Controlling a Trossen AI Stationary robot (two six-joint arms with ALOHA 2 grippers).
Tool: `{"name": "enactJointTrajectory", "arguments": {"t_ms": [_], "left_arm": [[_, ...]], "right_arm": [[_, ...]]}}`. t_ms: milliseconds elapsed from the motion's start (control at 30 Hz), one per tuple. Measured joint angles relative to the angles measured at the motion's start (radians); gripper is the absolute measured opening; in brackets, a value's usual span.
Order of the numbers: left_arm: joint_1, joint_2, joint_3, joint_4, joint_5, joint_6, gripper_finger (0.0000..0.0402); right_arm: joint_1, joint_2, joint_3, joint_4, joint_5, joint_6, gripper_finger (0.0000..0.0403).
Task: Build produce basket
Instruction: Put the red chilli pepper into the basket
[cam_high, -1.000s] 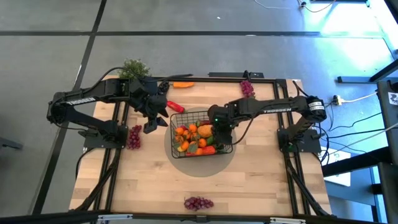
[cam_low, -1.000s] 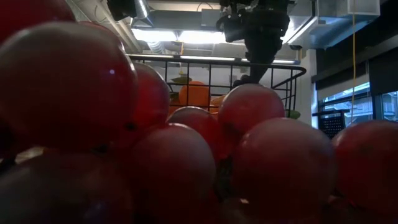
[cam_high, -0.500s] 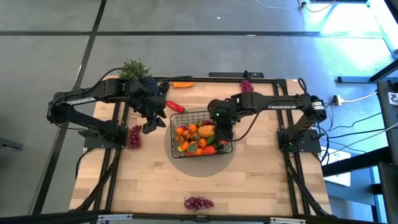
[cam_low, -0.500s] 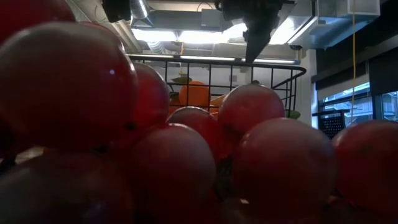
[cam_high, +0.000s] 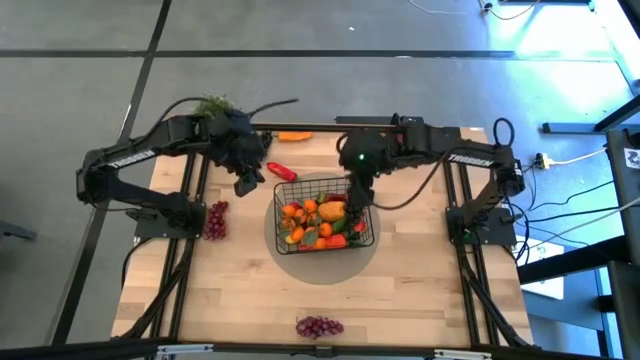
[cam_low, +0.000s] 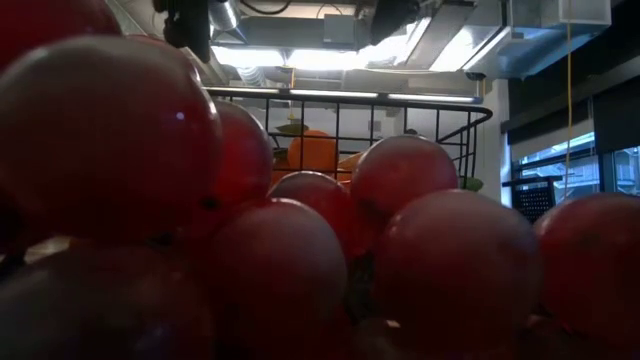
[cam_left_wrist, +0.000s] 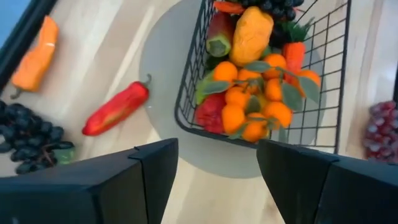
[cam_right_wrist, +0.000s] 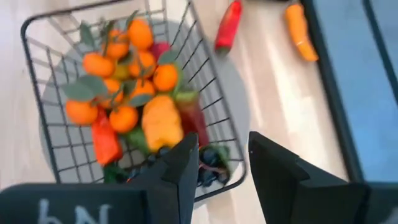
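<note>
The black wire basket (cam_high: 322, 215) stands on a round grey mat (cam_high: 300, 266) at the table's middle. It holds oranges, a yellow fruit (cam_right_wrist: 160, 121), a carrot and dark grapes (cam_right_wrist: 210, 163). My right gripper (cam_high: 355, 203) hangs open and empty above the basket's right side; it also shows in its wrist view (cam_right_wrist: 222, 148). My left gripper (cam_high: 245, 181) is open and empty, raised off the table left of the basket (cam_left_wrist: 216, 152). A red pepper (cam_high: 282, 171) lies on the table between it and the basket. An orange vegetable (cam_high: 293, 136) lies at the far edge.
Purple grape bunches lie at the left (cam_high: 215, 220) and at the near edge (cam_high: 318, 326); the near one fills the low view (cam_low: 300, 230). Dark grapes (cam_left_wrist: 31, 142) lie near the far left. A green plant (cam_high: 215, 105) stands at the far left corner.
My right gripper has risen out of the basket, straight up, and its arm has drawn back toward the table's far edge. In the low view it has gone up to the top edge of the picture. My left gripper has shifted a little toward the far edge. The produce stays in the basket.
</note>
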Motion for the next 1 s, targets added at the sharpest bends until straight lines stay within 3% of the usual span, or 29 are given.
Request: {"name": "enactJointTrajectory", "arguments": {"t_ms": [200,367,700,1000], "left_arm": [[0.122,0.000,0.000,-0.001,0.114,0.204,0.0208],[0.176,0.004,-0.055,0.023,0.131,0.373,0.0208],[0.240,0.088,-0.225,0.159,0.155,0.481,0.0208],[0.268,0.266,-0.266,0.264,0.151,0.615,0.0208]], "right_arm": [[-0.090,-0.003,0.061,-0.007,-0.001,-0.044,0.0130],[-0.193,-0.015,0.054,-0.033,-0.005,-0.070,0.0130],[-0.410,-0.015,0.053,-0.019,-0.311,-0.237,0.0129],[-0.542,-0.015,0.052,-0.001,-0.355,-0.365,0.0130]]}}
